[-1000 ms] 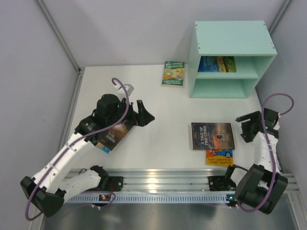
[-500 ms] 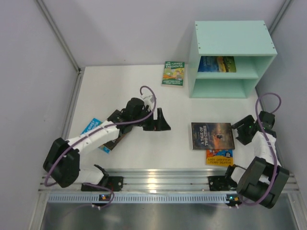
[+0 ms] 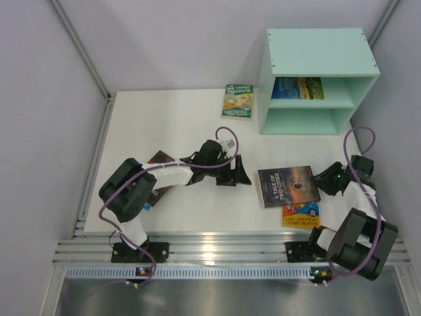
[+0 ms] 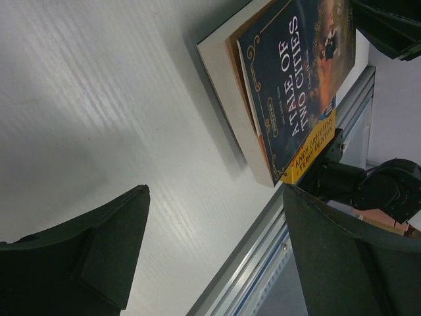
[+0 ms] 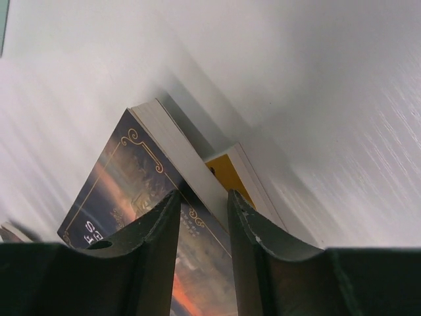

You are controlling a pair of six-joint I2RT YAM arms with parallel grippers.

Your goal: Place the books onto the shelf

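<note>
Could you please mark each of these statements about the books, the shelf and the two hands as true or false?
1. The upper compartment of the shelf holds a blue book. True.
2. The left hand is holding a book. False: it is open and holds nothing, beside the dark navy book.
3. The dark navy book lies partly on the orange-yellow book. True.
4. The green book stands in the shelf's lower compartment. False: it lies flat on the table, left of the shelf.
5. The right hand straddles an edge of the dark navy book. True.
</note>
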